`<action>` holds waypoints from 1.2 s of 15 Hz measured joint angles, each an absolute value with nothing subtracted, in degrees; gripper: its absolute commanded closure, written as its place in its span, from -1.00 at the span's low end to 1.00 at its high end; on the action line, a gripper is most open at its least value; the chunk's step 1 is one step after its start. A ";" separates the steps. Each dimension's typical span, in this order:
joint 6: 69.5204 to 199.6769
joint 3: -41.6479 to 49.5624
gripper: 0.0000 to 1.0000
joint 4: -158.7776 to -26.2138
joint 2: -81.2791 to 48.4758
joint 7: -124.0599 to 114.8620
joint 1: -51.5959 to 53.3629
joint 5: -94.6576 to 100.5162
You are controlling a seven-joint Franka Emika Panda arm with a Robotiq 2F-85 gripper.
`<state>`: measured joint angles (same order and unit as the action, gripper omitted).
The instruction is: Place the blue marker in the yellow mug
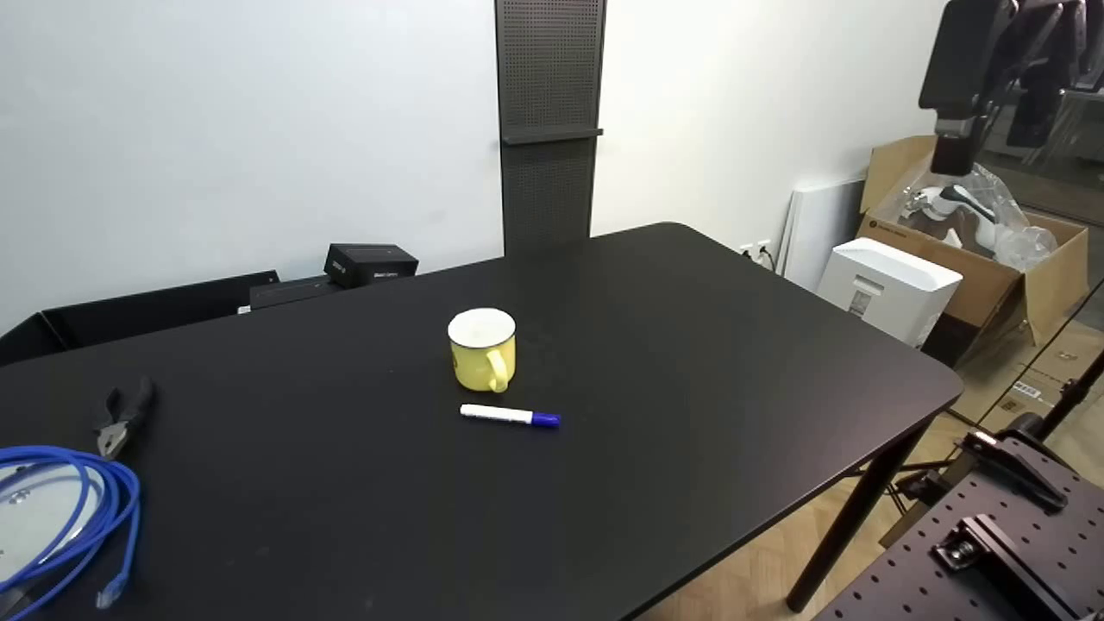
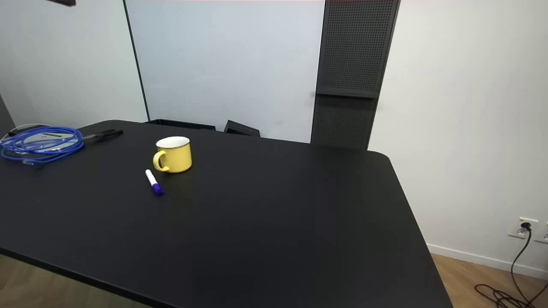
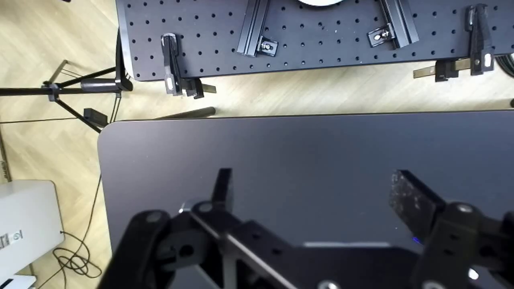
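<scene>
The blue marker (image 1: 500, 415) lies on the black table, white barrel with a blue cap end, just in front of the yellow mug (image 1: 483, 366). The mug stands upright with its handle toward the marker; both also show in an exterior view, marker (image 2: 153, 182) and mug (image 2: 176, 156). The marker and mug are apart. My gripper (image 3: 313, 172) is open and empty, its fingers wide apart. The gripper (image 1: 954, 155) hangs high at the upper right, well away from both. In the wrist view a small blue bit of the marker (image 3: 417, 240) peeks past a finger; the mug is hidden.
A coiled blue cable (image 1: 121, 500) and dark pliers (image 1: 125, 418) lie on the black table (image 1: 690, 388). A perforated mounting plate (image 3: 313, 40) with clamps stands beyond the table edge. Black boxes (image 1: 371, 263) are behind the table. A white box (image 1: 888, 289) stands beside it.
</scene>
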<state>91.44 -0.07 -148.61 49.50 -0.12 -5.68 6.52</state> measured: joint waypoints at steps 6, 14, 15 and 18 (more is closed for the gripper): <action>98.38 0.29 -1.00 -148.37 46.38 3.19 -4.71 8.68; 111.87 0.15 -1.00 -142.33 29.75 17.79 3.85 10.40; 112.71 -0.10 -1.00 -141.02 27.19 19.33 5.02 10.39; 114.15 -1.40 -1.00 -137.30 19.86 22.56 7.56 10.29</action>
